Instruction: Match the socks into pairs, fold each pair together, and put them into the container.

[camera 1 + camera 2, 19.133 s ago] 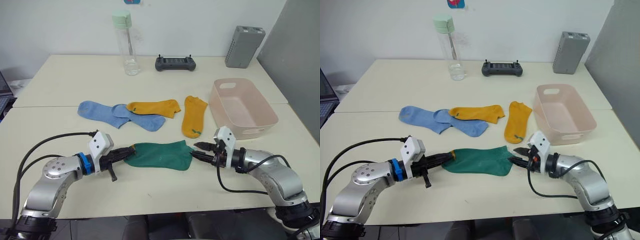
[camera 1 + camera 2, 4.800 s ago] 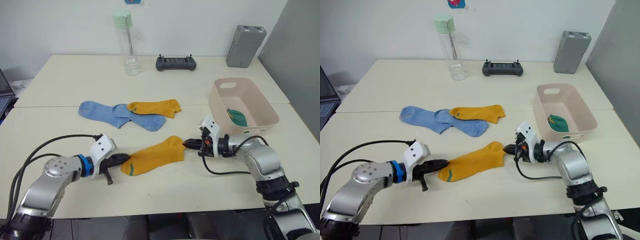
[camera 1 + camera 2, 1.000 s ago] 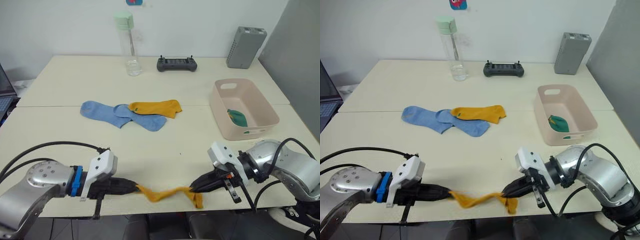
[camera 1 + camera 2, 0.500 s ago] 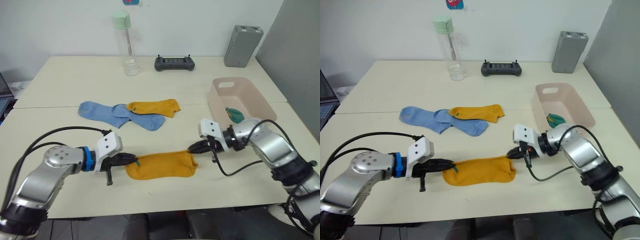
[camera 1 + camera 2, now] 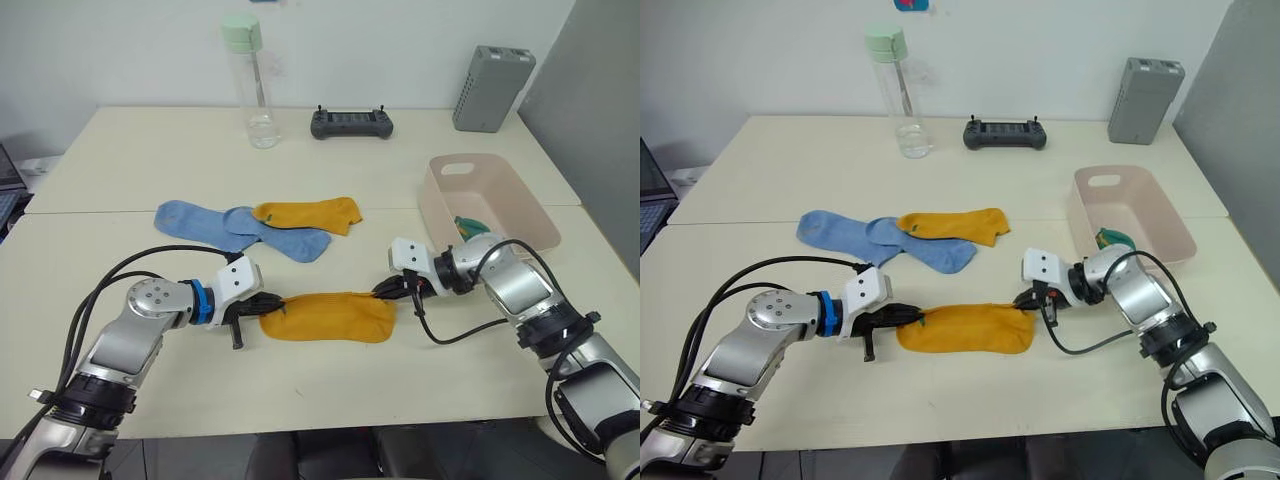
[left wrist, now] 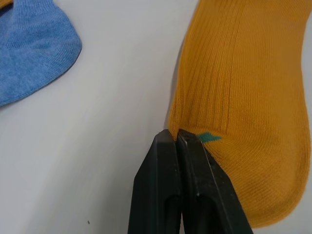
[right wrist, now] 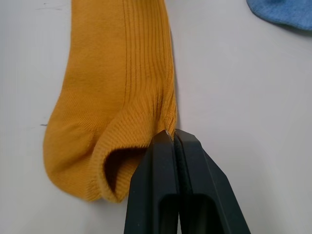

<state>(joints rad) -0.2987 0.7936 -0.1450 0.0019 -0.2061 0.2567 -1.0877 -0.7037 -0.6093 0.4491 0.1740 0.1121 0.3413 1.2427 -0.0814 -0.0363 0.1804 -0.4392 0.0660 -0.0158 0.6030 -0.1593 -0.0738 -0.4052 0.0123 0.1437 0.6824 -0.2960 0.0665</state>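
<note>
I have the yellow sock (image 5: 330, 316) stretched flat on the counter (image 5: 150, 160), my left pincer (image 5: 268, 305) clamped on its toe edge and my right pincer (image 5: 384, 290) clamped on its cuff. Its mate (image 5: 308, 214) lies near, beside the blue socks (image 5: 235, 229); the container (image 5: 470, 196) stands right. Best to let go, leave it flat here and lay that mate squarely over it.
</note>
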